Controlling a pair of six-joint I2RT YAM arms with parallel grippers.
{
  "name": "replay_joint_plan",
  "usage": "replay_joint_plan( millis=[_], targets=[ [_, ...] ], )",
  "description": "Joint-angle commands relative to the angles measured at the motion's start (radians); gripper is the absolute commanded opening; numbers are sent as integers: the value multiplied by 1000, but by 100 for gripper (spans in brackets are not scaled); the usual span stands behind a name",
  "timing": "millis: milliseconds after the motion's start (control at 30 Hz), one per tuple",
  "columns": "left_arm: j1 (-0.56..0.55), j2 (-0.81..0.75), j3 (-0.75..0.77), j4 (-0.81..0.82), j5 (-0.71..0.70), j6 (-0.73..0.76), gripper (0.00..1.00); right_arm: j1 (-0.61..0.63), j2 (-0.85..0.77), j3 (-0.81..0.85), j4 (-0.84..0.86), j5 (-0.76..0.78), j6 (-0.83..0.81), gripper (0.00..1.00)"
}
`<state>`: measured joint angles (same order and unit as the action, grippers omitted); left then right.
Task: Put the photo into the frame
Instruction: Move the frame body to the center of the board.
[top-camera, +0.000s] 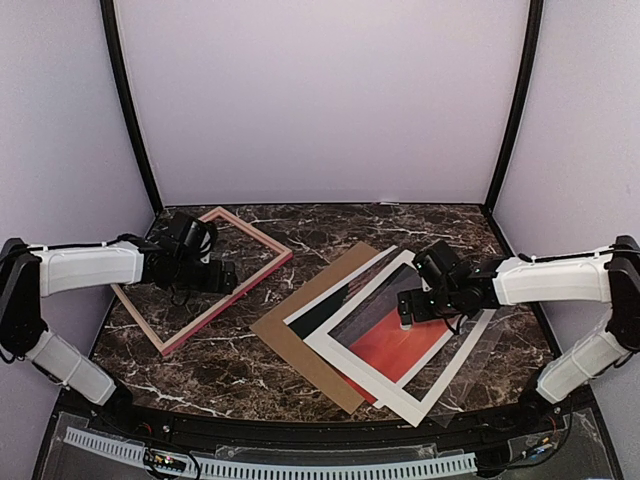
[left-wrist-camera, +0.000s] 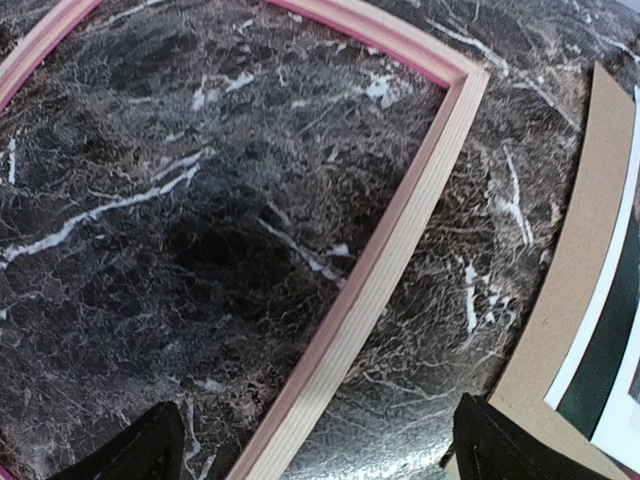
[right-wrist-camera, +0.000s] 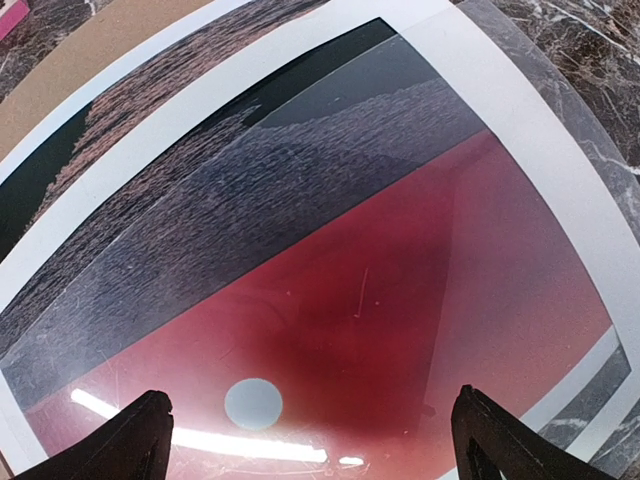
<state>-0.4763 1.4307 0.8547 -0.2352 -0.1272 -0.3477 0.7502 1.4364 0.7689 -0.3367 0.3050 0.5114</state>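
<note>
Jaws on both our arms stand wide, empty. We see left jaws above the frame (top-camera: 200, 325), right jaws over the photo (top-camera: 400, 345) on the worktop (top-camera: 230, 365).

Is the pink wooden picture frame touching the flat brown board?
Apart. The left wrist view shows dark marble table between the pink wooden picture frame and the flat brown board.

Top view: even, diffuse overhead light, only faint soft shadows on the desk (top-camera: 230, 370), sharp throughout. Both wrist views are fisheye: frame (left-wrist-camera: 400, 240) rails and photo (right-wrist-camera: 380, 300) border bow toward the edges. White glare streak low on the glossy photo. Dull sheen on the desk at the left-wrist bottom edge.
</note>
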Motion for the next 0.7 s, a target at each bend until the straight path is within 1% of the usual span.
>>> replay_joint_plan(
  millis=[0,200,300,500,533,567,633,667],
  targets=[
    [-5,51,37,-92,17,12,98,21,14,12,50,-25,15,99],
    [-5,148,74,-126,-10,28,99,27,26,-6,89,-42,9,99],
    [-7,198,89,-132,4,37,95,29,44,-2,89,-47,9,99],
    [-6,228,86,-138,6,37,79,31,54,-1,89,-45,4,99],
    [-7,227,80,-139,1,35,74,31,54,1,89,-46,3,99],
    [-7,226,76,-138,-2,34,72,31,55,1,89,-46,0,99],
    [-7,227,64,-130,8,30,63,31,57,3,90,-43,-3,99],
    [-8,226,55,-126,17,26,60,31,60,6,88,-43,-3,99]
  ],
)
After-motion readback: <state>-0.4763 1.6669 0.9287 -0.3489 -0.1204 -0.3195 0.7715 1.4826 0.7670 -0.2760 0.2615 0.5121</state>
